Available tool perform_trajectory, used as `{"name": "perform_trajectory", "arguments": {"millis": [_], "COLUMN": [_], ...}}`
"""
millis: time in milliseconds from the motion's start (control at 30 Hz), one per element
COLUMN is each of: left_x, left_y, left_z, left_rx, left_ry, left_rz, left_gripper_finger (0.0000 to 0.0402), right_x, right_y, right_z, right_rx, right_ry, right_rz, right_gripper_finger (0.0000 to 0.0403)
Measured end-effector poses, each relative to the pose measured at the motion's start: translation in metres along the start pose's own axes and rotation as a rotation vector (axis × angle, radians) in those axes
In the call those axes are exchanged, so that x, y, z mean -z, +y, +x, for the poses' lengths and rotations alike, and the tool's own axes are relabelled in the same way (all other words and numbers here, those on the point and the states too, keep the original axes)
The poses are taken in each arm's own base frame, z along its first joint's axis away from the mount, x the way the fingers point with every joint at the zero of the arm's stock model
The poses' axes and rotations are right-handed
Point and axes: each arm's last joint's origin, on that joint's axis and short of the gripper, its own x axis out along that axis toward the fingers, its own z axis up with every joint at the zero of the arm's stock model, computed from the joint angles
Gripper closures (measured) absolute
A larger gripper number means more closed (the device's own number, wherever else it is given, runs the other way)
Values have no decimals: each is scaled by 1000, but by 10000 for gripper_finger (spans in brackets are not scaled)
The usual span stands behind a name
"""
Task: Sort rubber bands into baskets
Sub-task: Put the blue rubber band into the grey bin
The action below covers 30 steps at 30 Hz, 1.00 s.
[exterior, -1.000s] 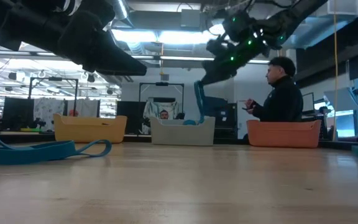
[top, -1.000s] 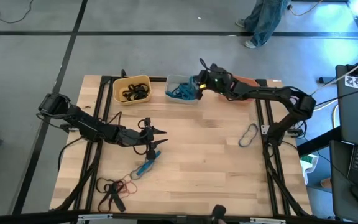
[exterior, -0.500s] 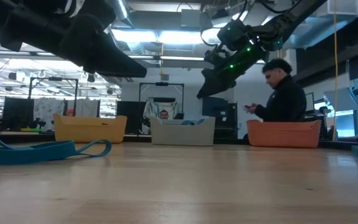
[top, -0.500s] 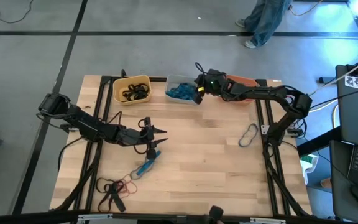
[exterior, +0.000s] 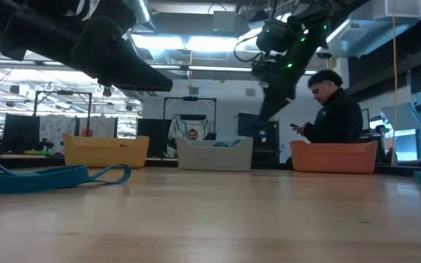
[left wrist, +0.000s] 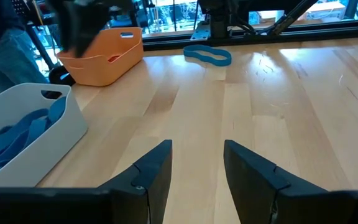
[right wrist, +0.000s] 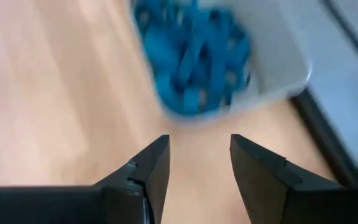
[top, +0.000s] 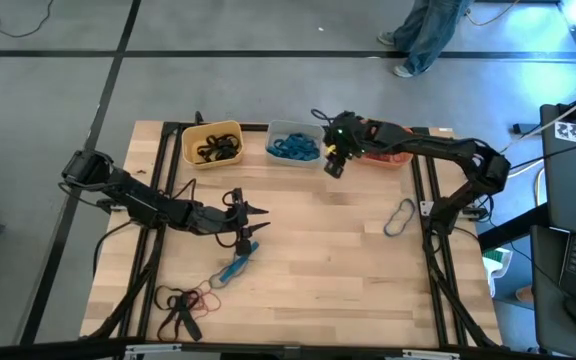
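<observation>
The right hand [top: 334, 165] hangs above the table [top: 318, 250] just in front of the far row of baskets, between the pale grey basket [top: 293, 143] and the orange basket [top: 388, 150]. Its fingers [right wrist: 148, 171] are spread apart with nothing between them; its wrist view looks down on the grey basket [right wrist: 272, 62] and the heap of blue rubber bands [right wrist: 191, 56] inside.

The left hand [top: 248, 228] hovers over the left middle of the table, fingers [left wrist: 157, 168] spread and empty. A blue rubber band [top: 236, 266] lies on the wood just nearer than this hand. Farther toward the near left corner sits a tangle of black and red-orange bands [top: 180, 303]. Another blue band [top: 400, 217] lies alone on the right side of the table, well apart from both hands.

Along the far edge, the yellow basket [top: 212, 143] stands on the left and holds black rubber bands [top: 216, 150]. The grey basket in the middle is filled with blue bands [top: 294, 146]. The orange basket on the right is partly covered by the right arm; a little red-orange shows inside, but what it is cannot be made out.

In the low view a person [exterior: 335, 109] sits beyond the table, behind the orange basket [exterior: 333, 156].
</observation>
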Motion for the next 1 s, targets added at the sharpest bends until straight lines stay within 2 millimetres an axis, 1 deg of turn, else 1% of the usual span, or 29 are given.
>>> {"name": "perform_trajectory", "arguments": {"millis": [100, 267, 433, 533, 667, 767, 900, 1000], "left_x": [0, 0, 0, 0, 0, 0, 0, 0], "left_y": [0, 0, 0, 0, 0, 0, 0, 0], "left_z": [0, 0, 0, 0, 0, 0, 0, 0], "left_rx": [0, 0, 0, 0, 0, 0, 0, 0], "left_ry": [0, 0, 0, 0, 0, 0, 0, 0], "left_rz": [-5, -6, -6, -6, -6, -6, -14, -19], "left_gripper_finger": [259, 259, 259, 259, 259, 259, 259, 259], "right_x": [11, 32, 46, 58, 82, 100, 125, 141], "right_y": [11, 36, 63, 80, 100, 113, 127, 135], "right_z": [-11, -25, -35, -34, -32, -30, -30, -31], "right_rx": [-28, -52, -65, -59, -50, -52, -49, -37], "right_ry": [131, 342, 484, 530, 623, 675, 749, 789], "right_rz": [-2, -22, -54, -76, -111, -178, -277, -319], "right_gripper_finger": [233, 233, 233, 233, 233, 233, 233, 233]}}
